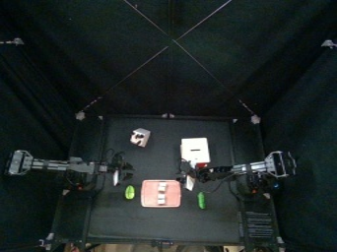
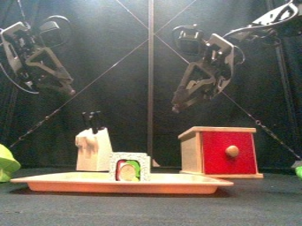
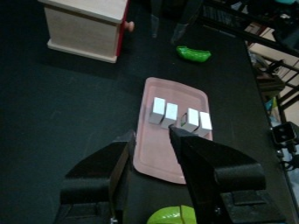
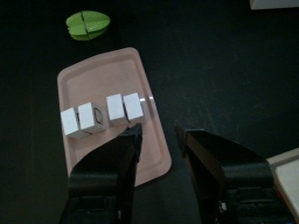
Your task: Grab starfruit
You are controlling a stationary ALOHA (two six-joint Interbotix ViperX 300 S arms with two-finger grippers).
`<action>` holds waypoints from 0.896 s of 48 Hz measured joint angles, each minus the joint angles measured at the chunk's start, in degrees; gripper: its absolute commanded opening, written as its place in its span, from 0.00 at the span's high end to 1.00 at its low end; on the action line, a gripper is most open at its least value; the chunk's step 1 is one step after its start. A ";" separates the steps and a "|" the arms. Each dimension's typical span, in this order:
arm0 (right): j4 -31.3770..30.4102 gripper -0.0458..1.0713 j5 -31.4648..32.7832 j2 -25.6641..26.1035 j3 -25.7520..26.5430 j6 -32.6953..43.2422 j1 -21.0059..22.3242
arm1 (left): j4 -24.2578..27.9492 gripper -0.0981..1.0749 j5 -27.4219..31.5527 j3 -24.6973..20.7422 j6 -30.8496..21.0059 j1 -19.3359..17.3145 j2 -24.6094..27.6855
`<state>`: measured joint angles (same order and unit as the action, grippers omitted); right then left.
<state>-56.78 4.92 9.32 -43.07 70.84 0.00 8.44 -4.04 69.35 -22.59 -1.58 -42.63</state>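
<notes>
Seen from overhead, the starfruit point(image 1: 128, 192) lay on the table point(image 3: 59, 114) just off the pink tray point(image 4: 100, 83) at its nine o'clock side, apart from the rim and with nothing leaning on it. The left claw point(image 3: 152, 138) hung off the tray, behind the fruit, released and wide, holding nothing, and the fruit showed low between its two jaws in its own wrist view. To my eye the claw needed to move a touch toward the fruit, point straight down and straddle it across the short, stubby width before sinking. It should clench only once both jaws were low beside the fruit, since a rounded piece like that looked apt to squirt out from a high pinch. It would do well to keep off the tray's rim and the white blocks point(image 3: 177, 114) on it. The right claw point(image 4: 158, 131) hovered over the tray's three o'clock end, also released and empty. The darker green piece point(image 3: 193, 53) at about four o'clock was the one to ignore.
</notes>
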 measured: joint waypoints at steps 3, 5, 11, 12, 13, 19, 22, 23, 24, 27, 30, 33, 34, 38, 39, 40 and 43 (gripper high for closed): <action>-0.18 0.29 0.00 -0.97 0.62 0.09 0.00 | 0.00 0.26 -0.70 0.44 0.00 1.14 0.00; -0.26 0.29 0.00 -1.58 1.05 0.00 0.00 | 0.00 0.26 -0.88 0.62 0.00 2.02 0.09; -0.35 0.29 0.00 -2.64 2.11 0.00 -0.18 | -0.53 0.27 -0.35 0.53 -0.44 5.27 0.26; -0.35 0.29 0.00 -2.72 2.29 0.00 -0.18 | -1.05 0.27 0.26 0.53 -0.35 6.24 0.26; -0.35 0.29 0.00 -2.81 2.46 0.00 -0.26 | -1.58 0.27 0.79 0.35 -0.44 7.03 0.18; -0.35 0.29 0.00 -2.81 3.08 0.00 -1.05 | -5.27 0.27 5.10 -0.88 -0.44 10.99 0.70; -0.35 0.29 0.00 -2.99 3.25 0.00 -1.67 | -6.68 0.28 6.68 -1.32 -0.44 11.95 1.58; -0.35 0.29 0.00 -3.08 3.25 0.00 -1.85 | -7.03 0.28 7.12 -1.49 -0.44 12.13 2.02; -0.35 0.29 0.00 -3.16 3.25 0.00 -2.02 | -7.29 0.28 7.29 -1.58 -0.44 12.22 2.37; -0.35 0.29 0.09 -3.60 3.25 0.00 -2.64 | -7.91 0.29 7.91 -2.11 -0.44 12.48 4.13; -0.44 0.29 0.26 -3.69 3.25 0.09 -3.16 | -8.61 0.30 9.05 -2.64 -0.53 13.01 5.80; -0.79 0.29 0.35 -3.69 3.25 0.00 -3.69 | -10.28 0.32 11.51 -3.43 -0.70 13.62 7.21; -0.88 0.29 0.35 -3.69 3.25 0.00 -3.87 | -11.34 0.32 13.10 -3.87 -0.79 13.80 7.47; -1.14 0.29 0.44 -3.69 3.25 0.00 -4.04 | -15.38 0.34 18.90 -5.45 -1.14 13.97 8.17; -1.14 0.29 0.53 -3.69 3.25 0.09 -4.04 | -16.61 0.35 20.65 -5.89 -1.32 13.97 8.26; -1.14 0.29 0.53 -3.69 3.25 0.00 -4.04 | -17.40 0.35 21.88 -6.24 -1.41 13.97 8.35; -1.14 0.29 0.53 -3.69 3.25 0.00 -4.22 | -20.74 0.38 26.10 -7.21 -2.02 13.97 8.96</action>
<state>-57.92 5.45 5.63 -39.81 70.84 -4.22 -12.30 22.06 62.14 -24.61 12.39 -33.66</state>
